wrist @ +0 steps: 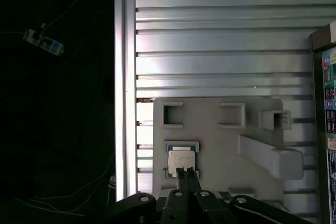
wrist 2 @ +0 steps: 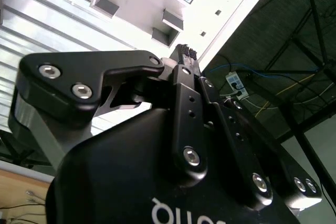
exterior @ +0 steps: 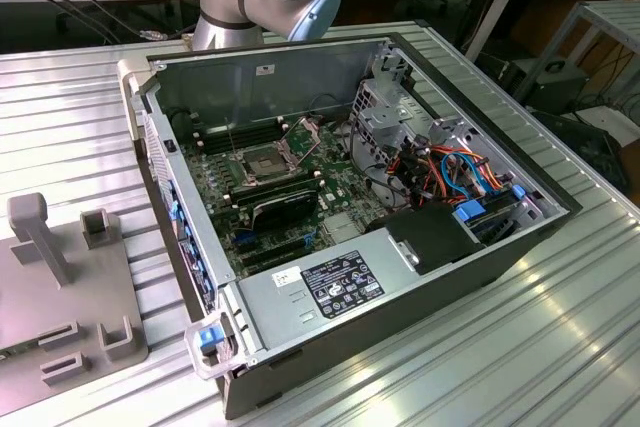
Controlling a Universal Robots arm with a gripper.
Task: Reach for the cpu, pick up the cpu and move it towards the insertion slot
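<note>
Pale silver-beige, the cpu (wrist: 180, 160) lies flat in a square recess of the grey holder plate (wrist: 210, 129). The plate rests on the ribbed metal desk (wrist: 220, 24) beside the open computer case (exterior: 300, 77). In the first wrist view my pincer (wrist: 186, 172) hangs over the plate, its two fingers drawn together with a hairline gap at most, and nothing in their hold. The chip lies straight ahead of my fingertips, along the line in which they point. The tips overlap its near edge in that view, though I cannot tell how high above it they are. The chip is square, with no long axis, and its sides run in line with my fingers. In the exterior view the insertion slot (exterior: 262, 162) sits left of centre inside the case, well apart from the holder plate at the lower left of the frame. By my judgement the reach is not yet done and the grasp not begun.
</note>
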